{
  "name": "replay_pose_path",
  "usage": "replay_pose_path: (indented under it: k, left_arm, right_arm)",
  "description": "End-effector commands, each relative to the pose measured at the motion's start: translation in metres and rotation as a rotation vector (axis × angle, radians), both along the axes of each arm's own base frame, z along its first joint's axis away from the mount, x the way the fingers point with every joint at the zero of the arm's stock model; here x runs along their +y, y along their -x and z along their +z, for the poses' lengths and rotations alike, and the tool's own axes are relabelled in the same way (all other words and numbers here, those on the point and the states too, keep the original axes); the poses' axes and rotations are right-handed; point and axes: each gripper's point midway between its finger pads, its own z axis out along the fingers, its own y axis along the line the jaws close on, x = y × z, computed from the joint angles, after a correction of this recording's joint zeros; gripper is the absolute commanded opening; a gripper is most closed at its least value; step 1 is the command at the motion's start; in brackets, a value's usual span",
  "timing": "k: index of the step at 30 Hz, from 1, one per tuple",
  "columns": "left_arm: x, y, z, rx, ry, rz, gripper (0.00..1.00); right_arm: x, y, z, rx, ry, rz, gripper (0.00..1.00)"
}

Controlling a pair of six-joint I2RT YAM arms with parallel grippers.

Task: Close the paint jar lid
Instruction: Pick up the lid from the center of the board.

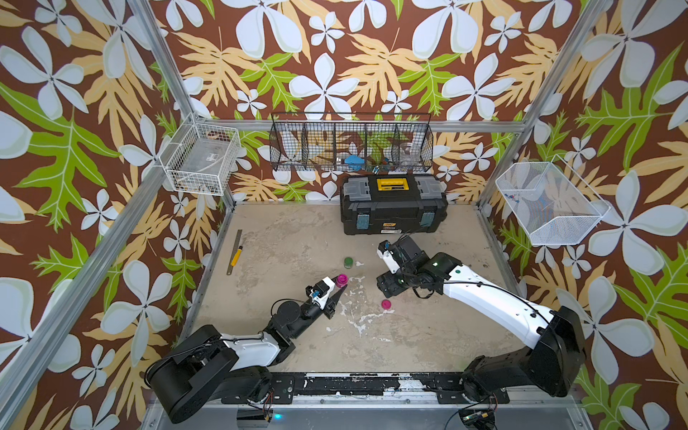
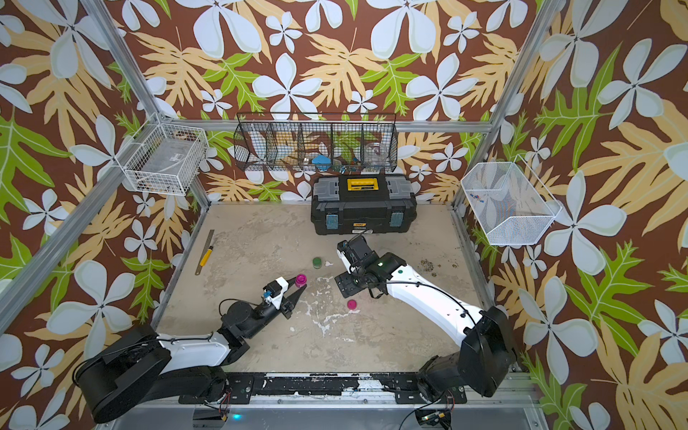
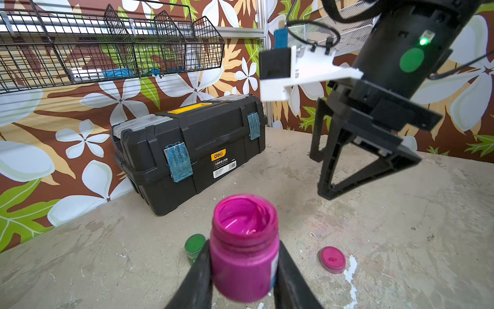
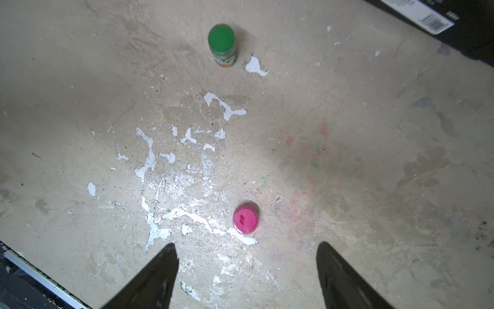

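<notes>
The open pink paint jar (image 3: 244,227) is clamped by the left gripper (image 3: 242,267) near the surface's middle. The lid (image 4: 245,218) (pink, lying flat) is seen nearer the front edge, close to the raised right gripper (image 4: 246,245), whose jaws are spread apart.

A black plastic toolbox with a yellow handle (image 1: 392,204) stood at the back of the scuffed beige worktop (image 1: 290,238); a small green-lidded jar (image 1: 349,262) stood before it; a steel ruler (image 1: 238,238) and a yellow-handled knife (image 1: 236,257) lay together near the left edge.
</notes>
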Motion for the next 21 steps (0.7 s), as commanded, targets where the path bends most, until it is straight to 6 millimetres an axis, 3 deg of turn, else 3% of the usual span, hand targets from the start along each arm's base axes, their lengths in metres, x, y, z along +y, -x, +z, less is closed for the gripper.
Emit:
replay_pose_path:
  k: [1, 10, 21]
  left_arm:
    - [-0.001, 0.0, 0.006, -0.014, 0.014, -0.004, 0.09]
    - [0.0, 0.0, 0.005, -0.013, 0.012, -0.001, 0.09]
    - [0.0, -0.001, 0.004, -0.011, 0.009, 0.002, 0.09]
  right_arm:
    - [-0.001, -0.004, -0.015, 0.003, 0.01, -0.024, 0.81]
    - [-0.006, 0.011, -0.079, 0.142, 0.098, 0.0, 0.75]
    - [-0.011, 0.018, -0.111, 0.218, 0.158, 0.02, 0.67]
